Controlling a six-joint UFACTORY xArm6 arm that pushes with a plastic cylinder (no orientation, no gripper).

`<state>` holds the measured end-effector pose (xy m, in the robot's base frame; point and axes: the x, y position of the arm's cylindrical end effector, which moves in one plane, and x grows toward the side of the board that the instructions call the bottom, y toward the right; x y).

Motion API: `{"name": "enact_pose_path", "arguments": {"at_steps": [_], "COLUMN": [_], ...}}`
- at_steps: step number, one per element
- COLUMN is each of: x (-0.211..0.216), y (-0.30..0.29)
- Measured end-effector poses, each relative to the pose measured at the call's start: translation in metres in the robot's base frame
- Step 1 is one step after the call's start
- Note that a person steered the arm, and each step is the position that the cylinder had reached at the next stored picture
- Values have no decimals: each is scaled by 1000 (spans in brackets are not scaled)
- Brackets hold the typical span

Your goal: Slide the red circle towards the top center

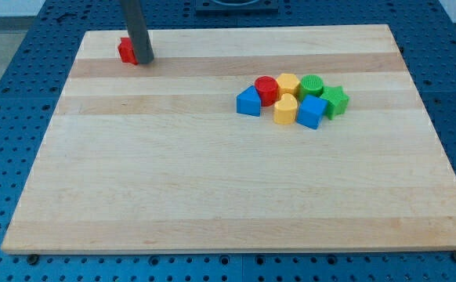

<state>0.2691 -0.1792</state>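
Note:
The red circle (266,90) lies in a tight cluster right of the board's middle, toward the view's top. Around it are a blue block (248,102) on its left, a yellow block (288,84) on its right, a yellow heart-like block (285,110) below right, a blue cube (312,112), a green circle (313,84) and a green star (335,100). My tip (143,59) rests near the board's top left corner, touching the right side of a separate red block (126,50), far left of the cluster.
The wooden board (212,188) lies on a blue perforated table (9,70). The board's top edge runs just above the red block by my tip.

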Motion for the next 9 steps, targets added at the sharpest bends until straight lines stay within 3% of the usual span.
{"name": "enact_pose_path", "arguments": {"at_steps": [3, 4, 6, 7, 9], "x": [-30, 2, 128, 170, 154], "y": [-40, -37, 78, 135, 250]}}
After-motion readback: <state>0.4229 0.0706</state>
